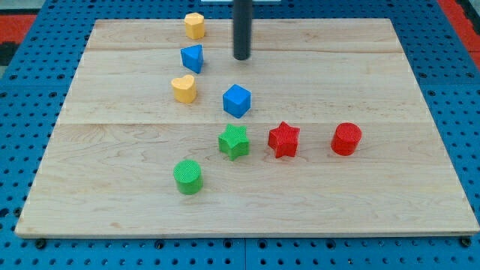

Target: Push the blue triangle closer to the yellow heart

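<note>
Pale wooden board (375, 187) on a blue perforated pegboard base (22, 120), red patches at both top corners. Dark straight rod comes down from the view's top; my tip (241, 58) sits on the board near the top edge, just right of the blue plastic triangle block (193, 58), with a small gap, not touching. No jaws on this tool, so nothing to open or close, and it holds nothing.

The triangle lies between two yellow blocks: yellow plastic heart (184, 88) just below it, slightly left, apart but near; second yellow block, shape hard to make out (195, 25), just above it by the top edge.

Blue plastic cube (237, 100) right of the heart. Below that, green plastic star (234, 142), red plastic star (284, 139) and red plastic cylinder (346, 139) in a rough row left to right. Green plastic cylinder (188, 177) lower left of the green star, well apart from the rest
</note>
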Tool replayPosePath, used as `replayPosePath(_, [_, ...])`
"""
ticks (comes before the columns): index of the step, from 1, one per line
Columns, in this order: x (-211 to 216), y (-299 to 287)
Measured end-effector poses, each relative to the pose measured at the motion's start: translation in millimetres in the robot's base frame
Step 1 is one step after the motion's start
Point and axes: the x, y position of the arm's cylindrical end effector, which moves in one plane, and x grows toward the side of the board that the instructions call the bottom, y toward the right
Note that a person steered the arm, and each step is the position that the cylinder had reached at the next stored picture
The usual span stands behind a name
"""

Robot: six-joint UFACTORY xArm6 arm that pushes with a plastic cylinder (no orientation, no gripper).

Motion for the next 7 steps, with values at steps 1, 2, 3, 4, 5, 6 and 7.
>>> replayPosePath(1, [2, -72])
replayPosePath(2, [18, -81])
replayPosePath(3, [40, -53])
replayPosePath(4, [78, -21])
replayPosePath(5, [117, -29])
replayPosePath(6, [149, -59])
replayPosePath(7, [143, -6])
